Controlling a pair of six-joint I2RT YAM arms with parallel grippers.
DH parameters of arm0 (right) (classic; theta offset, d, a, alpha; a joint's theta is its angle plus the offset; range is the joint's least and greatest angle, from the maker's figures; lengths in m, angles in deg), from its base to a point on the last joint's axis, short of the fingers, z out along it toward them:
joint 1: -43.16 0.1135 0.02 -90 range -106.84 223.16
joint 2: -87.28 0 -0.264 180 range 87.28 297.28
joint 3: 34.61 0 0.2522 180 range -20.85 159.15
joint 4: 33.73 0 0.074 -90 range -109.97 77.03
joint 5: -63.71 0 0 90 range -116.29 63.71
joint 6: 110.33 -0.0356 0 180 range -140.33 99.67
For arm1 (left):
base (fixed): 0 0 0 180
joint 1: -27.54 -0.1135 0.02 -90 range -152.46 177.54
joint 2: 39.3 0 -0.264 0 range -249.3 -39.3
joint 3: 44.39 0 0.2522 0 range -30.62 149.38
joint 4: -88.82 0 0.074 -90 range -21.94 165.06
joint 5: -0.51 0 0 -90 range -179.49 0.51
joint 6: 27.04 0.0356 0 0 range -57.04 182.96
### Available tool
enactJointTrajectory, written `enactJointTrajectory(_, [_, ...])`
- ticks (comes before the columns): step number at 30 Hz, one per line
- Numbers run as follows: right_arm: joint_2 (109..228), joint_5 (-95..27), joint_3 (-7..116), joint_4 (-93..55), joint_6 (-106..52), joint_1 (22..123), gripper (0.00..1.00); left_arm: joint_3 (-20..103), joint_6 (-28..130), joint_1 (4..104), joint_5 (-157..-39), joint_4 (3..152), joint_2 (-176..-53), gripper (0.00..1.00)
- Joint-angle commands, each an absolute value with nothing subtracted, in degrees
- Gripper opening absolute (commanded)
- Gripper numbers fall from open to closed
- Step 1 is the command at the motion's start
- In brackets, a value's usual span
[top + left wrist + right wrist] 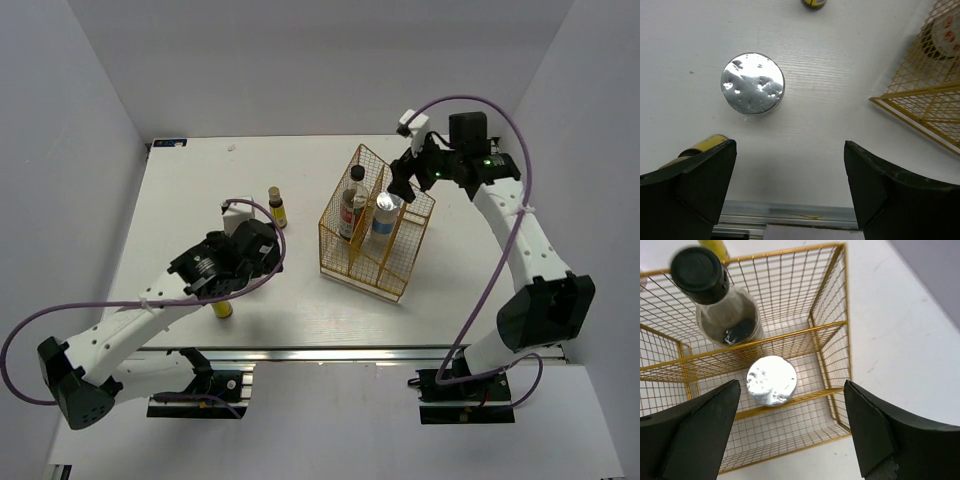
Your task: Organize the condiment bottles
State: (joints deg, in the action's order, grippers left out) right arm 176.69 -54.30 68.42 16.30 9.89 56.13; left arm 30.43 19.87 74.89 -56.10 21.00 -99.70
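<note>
Left gripper (790, 147): jaws wide apart, empty; a white bottle (753, 83) stands ahead of the fingertips, off-centre. Centre on it before closing (an amber bottle (705, 144) crowds one finger). Right gripper (792, 387), likewise apart and empty, hovers over the basket (835, 322).

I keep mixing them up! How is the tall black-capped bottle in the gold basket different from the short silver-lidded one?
The tall clear bottle has a black cap and red label; the short white bottle has a silver lid and blue label. The tall bottle and short bottle fill separate compartments of the gold wire basket. Both stand upright.
</note>
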Motion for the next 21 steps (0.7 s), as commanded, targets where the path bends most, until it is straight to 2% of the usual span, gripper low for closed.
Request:
enactJointTrajectory(1, [172.6,-55.6,71.4,17.2,8.8,54.0,0.89,29.8,19.6,73.8,-53.5,20.1,-103.6,0.98])
enactJointTrajectory(8, [170.2,-58.9,71.0,17.2,5.0,47.3,0.89,30.1,19.0,69.1,-52.9,20.8,-108.5,0.98])
enactJointTrajectory(19, [167.8,-60.4,68.4,16.1,2.8,46.2,0.89,26.9,26.3,59.4,-59.3,31.6,-112.2,0.98])
enactJointTrajectory(21, [167.7,-60.2,68.6,16.1,2.5,46.2,0.89,27.5,26.9,59.4,-60.5,33.2,-113.6,0.95])
